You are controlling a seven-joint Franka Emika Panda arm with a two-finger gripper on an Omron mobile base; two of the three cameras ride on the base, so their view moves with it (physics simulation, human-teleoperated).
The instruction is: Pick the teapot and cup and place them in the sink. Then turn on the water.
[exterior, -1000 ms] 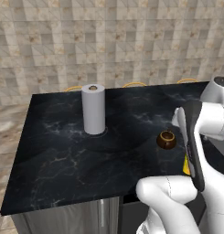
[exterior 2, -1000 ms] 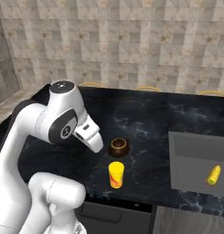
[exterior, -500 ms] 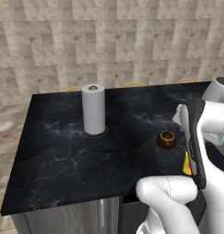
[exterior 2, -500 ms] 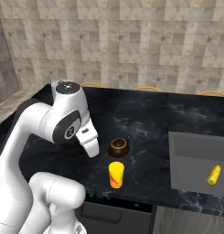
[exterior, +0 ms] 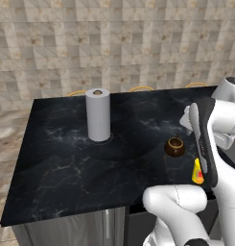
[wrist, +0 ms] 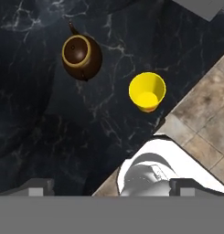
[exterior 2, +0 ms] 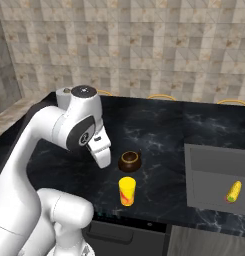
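Black marble counter under tiled wall, paper roll (exterior: 98, 114) standing upper left in left base view; teapot (exterior: 174, 147) sitting right of centre, cup (exterior: 198, 171) peeking out beside arm at right edge.

Right base view: teapot (exterior 2: 129, 160) at centre, cup (exterior 2: 127, 191) just below it, sink (exterior 2: 218, 176) at right holding a knobbly yellow item (exterior 2: 233, 191).

Hand view: gripper (wrist: 106, 188) spread wide, grasping nothing, hovering above teapot (wrist: 81, 56) upper left and cup (wrist: 147, 91) at centre. Teapot probably rigid, smooth, breakable; pinching across round body or rim likely safest, thin handle less so.

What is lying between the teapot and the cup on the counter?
Nothing. In the hand view the teapot and the cup stand apart, with bare dark counter between them. The right base view shows the same gap.
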